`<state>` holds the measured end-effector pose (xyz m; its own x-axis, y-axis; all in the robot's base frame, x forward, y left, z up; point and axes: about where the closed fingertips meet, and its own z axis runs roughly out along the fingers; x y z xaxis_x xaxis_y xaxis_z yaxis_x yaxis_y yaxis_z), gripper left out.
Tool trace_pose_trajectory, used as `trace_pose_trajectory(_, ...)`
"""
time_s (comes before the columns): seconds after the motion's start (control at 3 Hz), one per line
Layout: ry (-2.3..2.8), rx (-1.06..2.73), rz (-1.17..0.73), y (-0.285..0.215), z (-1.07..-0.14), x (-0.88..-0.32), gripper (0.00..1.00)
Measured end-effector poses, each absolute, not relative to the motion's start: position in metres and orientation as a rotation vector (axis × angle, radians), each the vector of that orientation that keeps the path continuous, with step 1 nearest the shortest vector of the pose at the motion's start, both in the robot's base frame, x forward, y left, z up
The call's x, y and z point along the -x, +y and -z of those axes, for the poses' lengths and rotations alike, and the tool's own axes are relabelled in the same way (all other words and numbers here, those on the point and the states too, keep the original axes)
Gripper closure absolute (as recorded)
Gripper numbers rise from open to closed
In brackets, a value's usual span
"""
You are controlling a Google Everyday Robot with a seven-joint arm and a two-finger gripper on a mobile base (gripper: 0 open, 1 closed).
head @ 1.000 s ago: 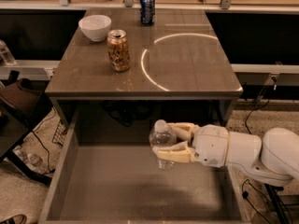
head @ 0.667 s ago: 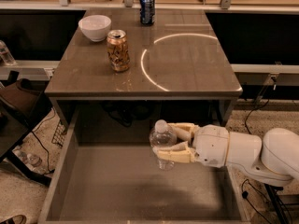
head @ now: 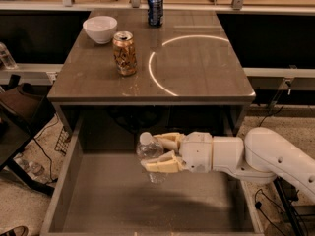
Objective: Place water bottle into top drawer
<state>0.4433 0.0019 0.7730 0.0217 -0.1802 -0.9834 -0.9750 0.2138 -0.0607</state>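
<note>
Tool gripping water bottle, over top drawer

No legible text on water bottle; hand over top drawer.

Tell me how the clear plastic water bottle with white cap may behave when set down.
The clear plastic water bottle, held roughly upright by the cream gripper over the grey-brown drawer, seems empty, so probably light. Tall and narrow, it may tip, then roll.

a robot lab: black cables loose on the floor beside a grey-brown bench; a white robot arm's jaws clasp a clear ribbed bottle over its open drawer
</note>
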Motion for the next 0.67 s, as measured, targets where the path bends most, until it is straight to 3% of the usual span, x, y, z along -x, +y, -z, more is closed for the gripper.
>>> trace_pose_trajectory(0.67,1.358,1.129,-1.113,0.061,-0.738,-0.456,1.00)
